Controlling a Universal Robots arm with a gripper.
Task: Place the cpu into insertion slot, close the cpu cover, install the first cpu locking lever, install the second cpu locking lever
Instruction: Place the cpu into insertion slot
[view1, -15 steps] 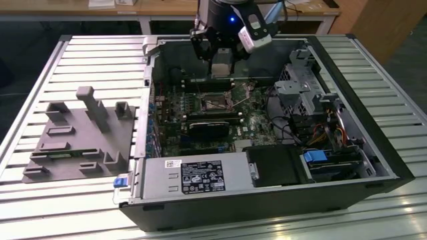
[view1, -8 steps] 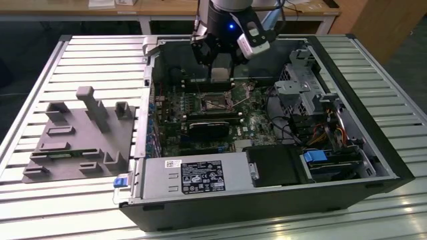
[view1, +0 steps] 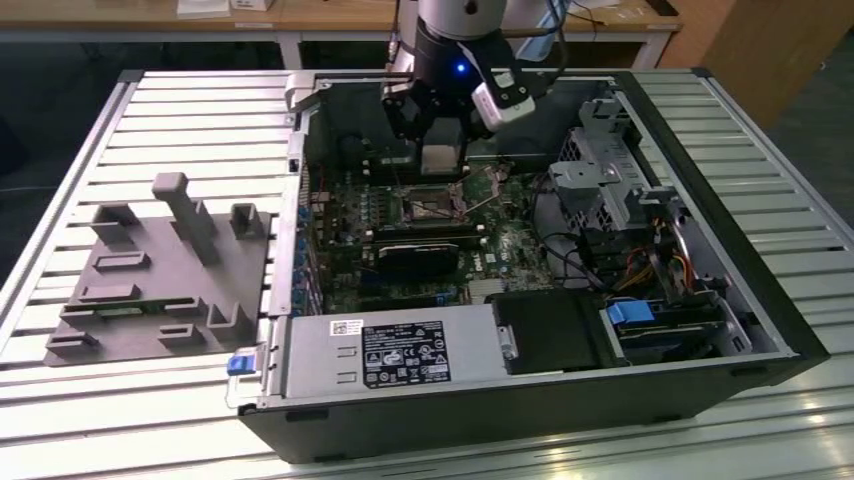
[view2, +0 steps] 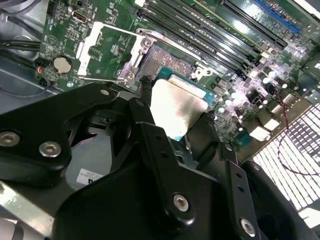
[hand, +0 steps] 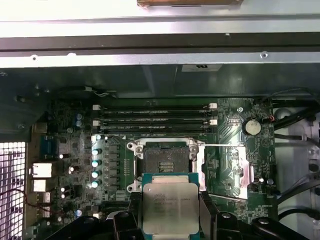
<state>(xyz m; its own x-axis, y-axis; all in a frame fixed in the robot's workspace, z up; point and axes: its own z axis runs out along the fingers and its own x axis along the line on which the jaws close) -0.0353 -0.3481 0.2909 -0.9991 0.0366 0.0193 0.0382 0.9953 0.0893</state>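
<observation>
The cpu (hand: 170, 207), a flat square chip with a dull silver top, sits between my gripper's (hand: 170, 216) fingers, which are shut on its edges. In the second wrist view the cpu (view2: 177, 105) hangs tilted just above the board, close beside the insertion slot (view2: 167, 62). The insertion slot (hand: 165, 160) lies bare with its dark middle showing. The cpu cover (hand: 227, 170) is swung open and lies flat next to the slot, also seen as the cpu cover (view2: 107, 52). In the exterior view my gripper (view1: 441, 165) hovers over the insertion slot (view1: 430, 207) inside the open case.
Long black memory slots (hand: 155, 117) run beside the socket. A black heatsink block (view1: 416, 258), a power supply (view1: 387, 355), a drive cage (view1: 607, 185) and cables (view1: 641, 270) fill the case. A grey fixture (view1: 154, 275) stands on the slatted table at the exterior view's left.
</observation>
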